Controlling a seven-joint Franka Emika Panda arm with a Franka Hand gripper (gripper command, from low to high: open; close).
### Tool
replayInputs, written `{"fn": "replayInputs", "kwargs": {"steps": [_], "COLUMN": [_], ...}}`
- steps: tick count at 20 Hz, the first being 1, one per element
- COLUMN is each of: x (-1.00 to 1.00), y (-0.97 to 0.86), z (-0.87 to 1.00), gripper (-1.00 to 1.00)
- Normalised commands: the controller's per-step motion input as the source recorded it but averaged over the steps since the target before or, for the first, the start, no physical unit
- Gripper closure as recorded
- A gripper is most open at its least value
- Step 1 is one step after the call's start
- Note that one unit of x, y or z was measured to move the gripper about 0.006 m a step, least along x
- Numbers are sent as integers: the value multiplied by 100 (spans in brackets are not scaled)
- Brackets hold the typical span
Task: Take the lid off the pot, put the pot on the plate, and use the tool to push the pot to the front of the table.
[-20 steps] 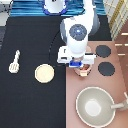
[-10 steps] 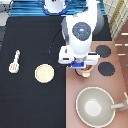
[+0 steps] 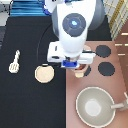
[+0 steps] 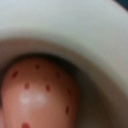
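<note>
My gripper hangs over the left edge of the stove, holding the pot up. Only a small tan part of the pot peeks out under the hand. The wrist view sits very close to the pot's pale rim, and the rounded reddish thing in it has dark dots. The lid shows partly behind the gripper in the exterior view. On the black table, the cream plate lies bare, to the exterior view's left of the gripper. The cream-white tool lies further left.
The pinkish-brown stove fills the exterior view's right side, with black burners beside the gripper. A large grey-beige sink with a faucet sits at the bottom right. The arm's white body covers the middle top.
The arm's white body looks larger in the exterior view than before. The gripper has lifted the pot up at the stove's left edge. Plate and tool have not moved.
</note>
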Motion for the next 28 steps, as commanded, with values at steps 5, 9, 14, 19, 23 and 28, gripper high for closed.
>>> {"fn": "replayInputs", "kwargs": {"steps": [5,9,14,19,23,28], "x": [-9,-10,-32,-58,-43,-18], "y": [-100,-100,-94,-65,-40,-19], "z": [25,6,-43,-79,-70,-49], "gripper": [100,100,100,100,100,100]}}
